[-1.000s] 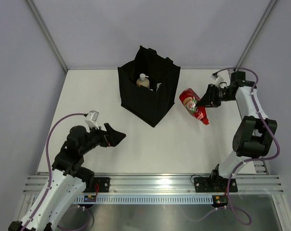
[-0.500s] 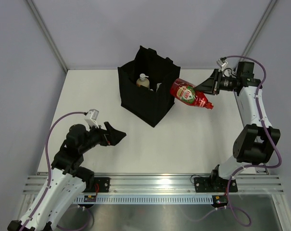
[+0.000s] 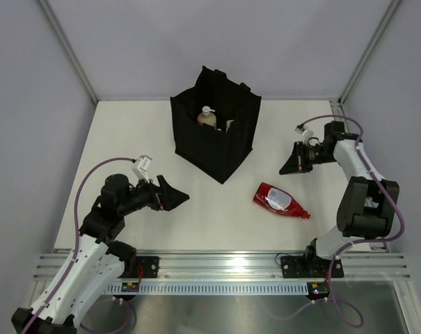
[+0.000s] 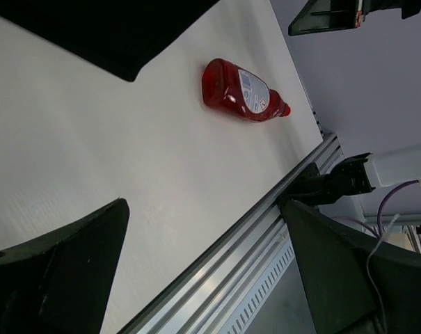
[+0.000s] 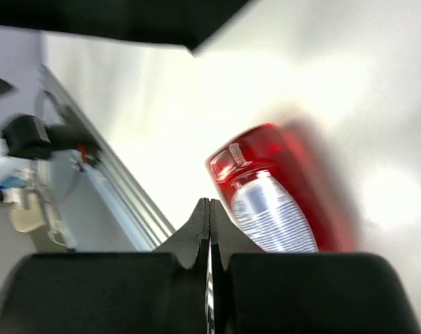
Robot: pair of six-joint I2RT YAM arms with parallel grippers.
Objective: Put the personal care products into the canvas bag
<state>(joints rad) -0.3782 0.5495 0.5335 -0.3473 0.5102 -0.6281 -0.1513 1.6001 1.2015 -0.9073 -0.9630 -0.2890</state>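
Note:
The red squeeze bottle [image 3: 280, 200] lies on its side on the white table, cap to the right, in front and to the right of the canvas bag [image 3: 232, 142]. It also shows in the left wrist view as the red bottle [image 4: 241, 90] and, blurred, in the right wrist view [image 5: 283, 198]. The black bag stands upright and open, with a white-capped amber bottle [image 3: 207, 117] inside. My right gripper [image 3: 282, 170] is shut and empty, above and behind the red bottle. My left gripper [image 3: 177, 195] is open and empty, left of the bottle.
An aluminium rail [image 3: 224, 264] runs along the table's near edge, also seen in the left wrist view [image 4: 217, 278]. White enclosure walls close the back and sides. The bag's lower corner [image 4: 120, 42] is at the top of the left wrist view.
The red bottle was held aloft beside the bag by my right gripper; now it lies on the table nearer the front. The right gripper has dropped lower, empty. My left gripper edged right.

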